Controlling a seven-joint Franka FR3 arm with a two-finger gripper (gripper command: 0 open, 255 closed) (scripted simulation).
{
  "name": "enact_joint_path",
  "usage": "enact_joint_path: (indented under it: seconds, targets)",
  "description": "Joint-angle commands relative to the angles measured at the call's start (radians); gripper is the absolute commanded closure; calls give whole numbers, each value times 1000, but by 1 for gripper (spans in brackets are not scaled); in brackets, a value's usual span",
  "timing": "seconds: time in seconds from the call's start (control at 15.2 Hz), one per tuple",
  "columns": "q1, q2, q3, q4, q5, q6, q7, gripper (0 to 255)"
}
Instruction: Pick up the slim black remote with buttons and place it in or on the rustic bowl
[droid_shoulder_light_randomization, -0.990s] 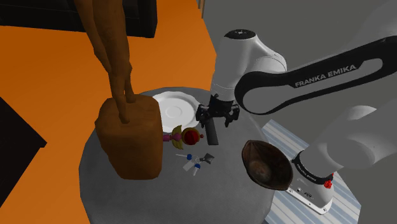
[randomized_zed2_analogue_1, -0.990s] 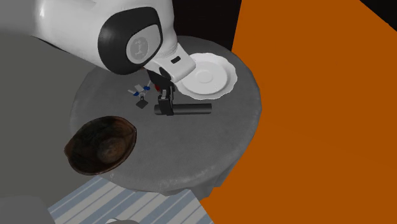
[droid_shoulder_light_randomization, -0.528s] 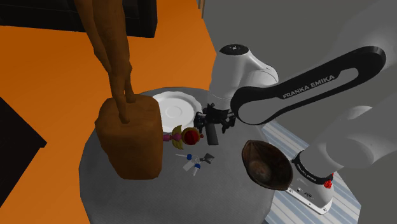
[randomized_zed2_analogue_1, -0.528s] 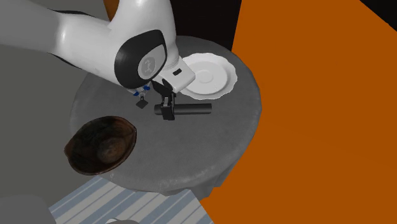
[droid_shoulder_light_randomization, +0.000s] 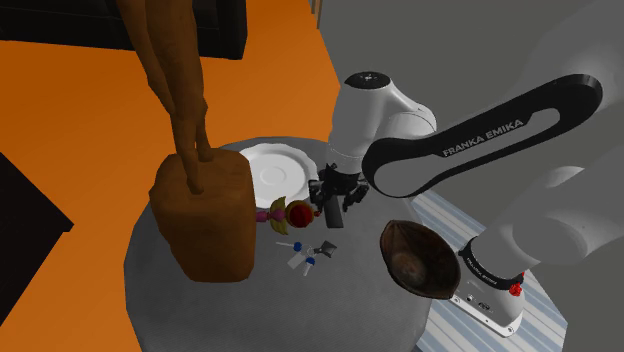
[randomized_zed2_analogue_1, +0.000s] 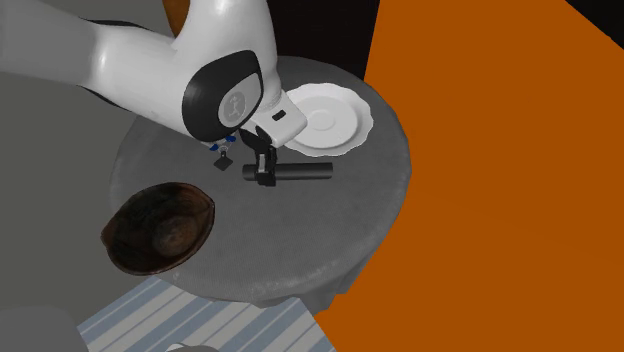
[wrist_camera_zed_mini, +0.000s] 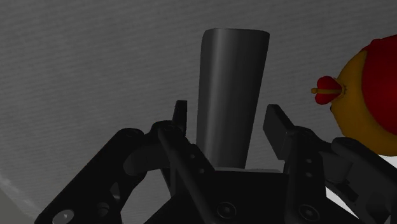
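- the slim black remote (randomized_zed2_analogue_1: 300, 172) lies flat on the round grey table (randomized_zed2_analogue_1: 330, 230), just left of centre in the second exterior view. it has not shifted over the last second.
- what has changed is the gripper (wrist_camera_zed_mini: 228, 113). a second ago it hung a little above the remote's left end, and now it has sunk down so that end sits between the jaws.
- in the wrist view the fingers (wrist_camera_zed_mini: 278, 127) stand apart on either side of the remote. a thin strip of table shows between the body and each one, so the hand is released, not yet clamped.
- this likely means the approach is finished and the squeeze comes next. nothing has been lifted so far.
- the white plate (randomized_zed2_analogue_1: 325, 120) sits just above the remote in the second exterior view. a round yellow and red toy (wrist_camera_zed_mini: 369, 95) lies near one finger in the wrist view.
- the dark brown bowl (randomized_zed2_analogue_1: 125, 235) sits at the lower left of the second exterior view, apart from the remote and empty. the carry there looks short once the grip is made.
- holding it by one end, the long remote may tip as it rises.
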Motion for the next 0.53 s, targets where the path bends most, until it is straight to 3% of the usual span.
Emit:
enact_joint_path:
  seconds: [0.0,0.46]
  targets:
    - [0,0,0,0,0,0,0,255]
    - [2,-5,0,1,3,-6,0,255]
